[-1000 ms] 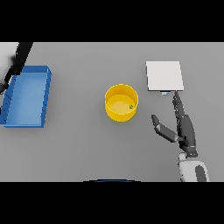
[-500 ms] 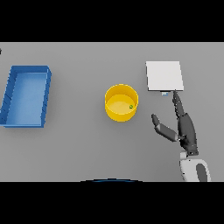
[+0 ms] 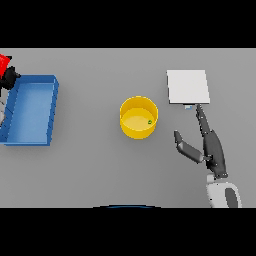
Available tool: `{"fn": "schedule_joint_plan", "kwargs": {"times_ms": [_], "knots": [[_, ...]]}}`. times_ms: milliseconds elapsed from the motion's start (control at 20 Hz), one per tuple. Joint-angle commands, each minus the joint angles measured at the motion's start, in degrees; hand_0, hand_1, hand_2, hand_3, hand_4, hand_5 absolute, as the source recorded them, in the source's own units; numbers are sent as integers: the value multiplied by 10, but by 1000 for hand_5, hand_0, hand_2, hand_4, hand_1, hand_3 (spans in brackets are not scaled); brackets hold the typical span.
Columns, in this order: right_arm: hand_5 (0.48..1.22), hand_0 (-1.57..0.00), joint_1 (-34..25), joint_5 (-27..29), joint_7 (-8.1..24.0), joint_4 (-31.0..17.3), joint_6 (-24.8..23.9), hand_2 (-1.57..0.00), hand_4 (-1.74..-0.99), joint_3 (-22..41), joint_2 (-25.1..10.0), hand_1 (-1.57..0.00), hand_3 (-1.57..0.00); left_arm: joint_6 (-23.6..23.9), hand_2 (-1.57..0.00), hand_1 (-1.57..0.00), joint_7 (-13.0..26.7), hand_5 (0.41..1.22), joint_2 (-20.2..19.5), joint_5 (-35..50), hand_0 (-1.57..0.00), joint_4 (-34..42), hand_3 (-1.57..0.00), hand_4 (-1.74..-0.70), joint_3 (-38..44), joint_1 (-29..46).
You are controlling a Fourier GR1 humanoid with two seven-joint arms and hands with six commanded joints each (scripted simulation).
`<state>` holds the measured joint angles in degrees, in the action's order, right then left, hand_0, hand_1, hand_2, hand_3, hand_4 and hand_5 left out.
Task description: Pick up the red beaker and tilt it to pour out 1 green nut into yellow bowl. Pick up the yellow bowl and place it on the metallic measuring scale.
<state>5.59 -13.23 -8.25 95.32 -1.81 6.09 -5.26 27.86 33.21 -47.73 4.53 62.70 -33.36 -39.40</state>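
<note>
The yellow bowl stands mid-table with one green nut inside near its right wall. The metallic measuring scale, a flat pale square, lies to the bowl's upper right. My right hand rests open below the scale, fingers straight toward it and thumb spread toward the bowl, touching neither. At the far left edge, only a corner of the red beaker shows. My dark left hand is closed on it just above the blue bin's far left corner, mostly cut off by the edge.
A blue rectangular bin sits at the left side of the table, nothing visible inside it. Grey tabletop lies between the bin, the bowl and the scale.
The left arm slid out past the left edge, then came back in at the upper left with the red beaker showing. Right hand, bowl and scale have not moved.
</note>
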Motion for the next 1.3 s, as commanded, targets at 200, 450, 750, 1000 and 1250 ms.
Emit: {"fn": "schedule_joint_plan", "kwargs": {"times_ms": [200, 450, 750, 1000, 1250], "knots": [[666, 1, -4, -9, 3, -4, -5, 1, -1214, 5, 4, 1, 1, 38, -1571, -1571, 14, 1166, -7, 22, -1571, 29, -1531, -1741, -19, 43], [664, 1, 4, -10, -11, -5, -9, 1, -1197, 3, 2, 1, 1, 19, -1571, -1571, 15, 865, -24, 37, -1571, 34, -1503, -1530, -63, 44], [667, 1, 20, -13, -15, 4, -8, 1, -1182, 8, 4, 1, 1, -103, -490, -483, 17, 723, -66, 98, -596, 86, -462, -916, -69, 57], [668, 1, 14, -9, 4, 9, -4, 1, -1188, 11, 7, 1, 1, -120, -160, -158, 7, 679, -61, 112, -195, 83, -151, -802, -65, 52], [660, 1, 10, -51, 23, 15, -22, 1, -1203, 23, 2, 1, 1, -102, -52, -51, -34, 674, -58, 121, -63, 73, -49, -785, -43, 54]]}}
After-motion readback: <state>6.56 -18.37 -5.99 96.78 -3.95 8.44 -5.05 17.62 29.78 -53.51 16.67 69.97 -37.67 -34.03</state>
